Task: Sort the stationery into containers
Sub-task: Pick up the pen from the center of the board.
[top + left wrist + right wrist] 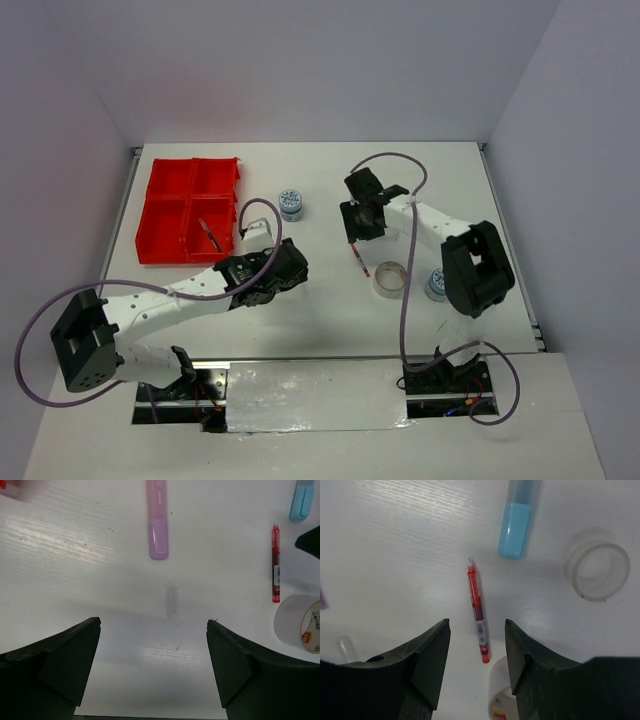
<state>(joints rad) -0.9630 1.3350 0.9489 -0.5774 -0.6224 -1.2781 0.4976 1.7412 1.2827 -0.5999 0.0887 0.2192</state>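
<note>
The red four-compartment tray [165,212] stands at the far left, with a thin pen [210,235] in its near right compartment. My left gripper [300,268] is open and empty over bare table [154,625], with the purple marker [157,520] ahead of it. My right gripper [361,233] is open just above the red pen [478,610], its jaws either side of the pen's near end [477,625]. The light-blue marker [516,525] lies beyond the pen. One tape roll [390,279] sits right of the pen and shows below it in the right wrist view [502,690]. A clear tape ring [596,570] lies further off.
One blue-lidded tub [291,204] stands right of the tray, another [437,285] beside the right arm's base. A small clear piece [172,601] lies on the table ahead of the left gripper. White walls enclose the table on three sides.
</note>
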